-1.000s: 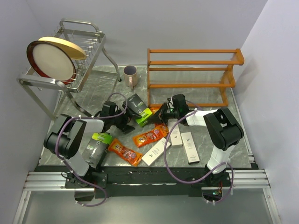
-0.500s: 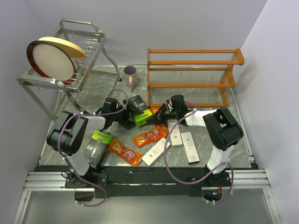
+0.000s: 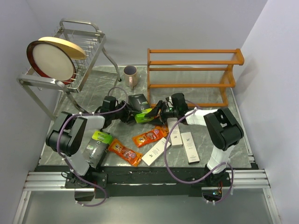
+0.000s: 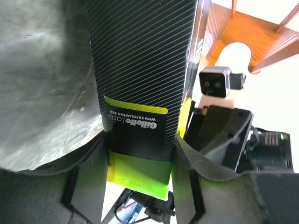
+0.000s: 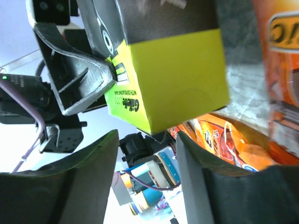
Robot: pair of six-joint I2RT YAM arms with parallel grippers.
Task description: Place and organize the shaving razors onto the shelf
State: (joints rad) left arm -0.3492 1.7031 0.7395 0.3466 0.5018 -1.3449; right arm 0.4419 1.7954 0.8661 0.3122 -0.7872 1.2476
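A lime-green-and-black razor pack point(image 3: 141, 112) hangs between the two arms, in front of the orange wooden shelf point(image 3: 191, 85). My left gripper point(image 3: 132, 115) is shut on it. In the left wrist view both fingers press the sides of the pack point(image 4: 140, 93), with the left gripper point(image 4: 140, 144) at its green end. My right gripper point(image 3: 159, 110) stands open just right of the pack. In the right wrist view the pack point(image 5: 173, 79) sits above the spread right gripper point(image 5: 147, 140), not between its fingers. Orange packets point(image 3: 150, 136) and white boxes point(image 3: 174, 133) lie on the table.
A second green pack point(image 3: 97, 147) lies by the left arm's base. A mauve mug point(image 3: 130, 75) stands left of the shelf. A silver wire rack point(image 3: 88, 56) with a round plate point(image 3: 51, 59) fills the back left. Another white box point(image 3: 189, 147) lies at the front right.
My left gripper has risen and shut on the green-and-black pack. My right gripper, shut before, has opened.
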